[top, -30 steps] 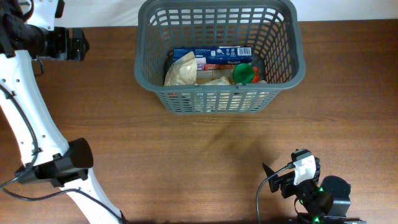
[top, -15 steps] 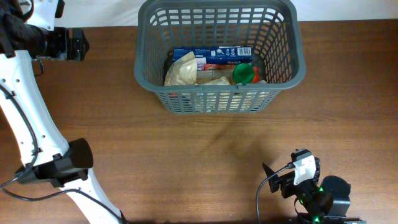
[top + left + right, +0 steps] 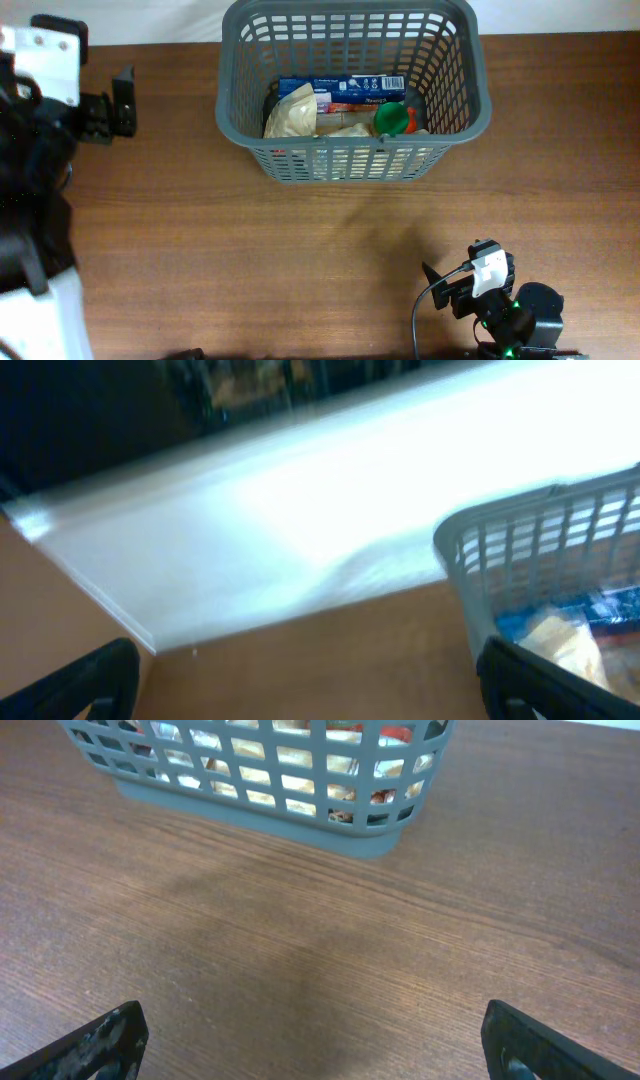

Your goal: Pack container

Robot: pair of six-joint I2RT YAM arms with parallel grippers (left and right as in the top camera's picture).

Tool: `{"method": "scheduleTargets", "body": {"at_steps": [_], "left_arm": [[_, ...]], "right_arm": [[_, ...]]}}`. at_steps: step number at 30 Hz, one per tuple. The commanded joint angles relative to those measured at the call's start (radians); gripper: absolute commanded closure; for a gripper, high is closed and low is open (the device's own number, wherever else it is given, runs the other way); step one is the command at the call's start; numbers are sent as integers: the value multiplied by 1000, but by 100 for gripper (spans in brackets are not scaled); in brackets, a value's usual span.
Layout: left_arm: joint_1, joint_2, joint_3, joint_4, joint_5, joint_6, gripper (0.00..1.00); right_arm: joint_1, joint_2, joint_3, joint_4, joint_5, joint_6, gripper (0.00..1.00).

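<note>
The container (image 3: 350, 162) is a dark grey slotted basket at the table's far middle. It holds a blue packet (image 3: 340, 88), a beige packet (image 3: 290, 115) and a green item (image 3: 392, 118). My left gripper (image 3: 122, 100) is open and empty, well left of the basket near the far edge. In the blurred left wrist view its fingers (image 3: 310, 685) frame bare table, with the basket (image 3: 520, 540) at the right. My right gripper (image 3: 440, 285) is open and empty near the front edge. In the right wrist view its fingers (image 3: 315, 1040) spread over bare wood, with the basket (image 3: 260, 795) ahead.
The brown wooden table (image 3: 300, 240) lies between the basket and my right gripper. A white surface (image 3: 300, 520) lies beyond the table's far edge. My left arm (image 3: 35, 220) fills the left side of the overhead view.
My left arm has swung and now looms large and blurred at the left of the overhead view; its gripper shifted slightly. The right arm and the basket have not moved.
</note>
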Motion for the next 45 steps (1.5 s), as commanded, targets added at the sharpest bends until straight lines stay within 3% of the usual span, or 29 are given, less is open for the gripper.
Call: {"method": "scheduleTargets", "body": {"at_steps": [1,7,11,15,21,34,45], "left_arm": [[-70,-267,-452,472,1,13,1],[-160,-557,-903,895,1,13,1],[-179,-772,-1168,1047,2,13,1],[-179,-922,-1368,1100,6,13,1],[-216,-1037,-1566,1108,5,13,1],[-238,-1227,-1767,1094,5,13,1],[-250,-1272,-1767,793,4,13,1]], "right_arm": [[9,-10,-10,0,5,0,1],[9,-10,-10,0,5,0,1],[9,-10,-10,0,5,0,1],[9,-10,-10,0,5,0,1],[9,-10,-10,0,5,0,1],[9,-10,-10,0,5,0,1],[9,-10,-10,0,5,0,1]]}}
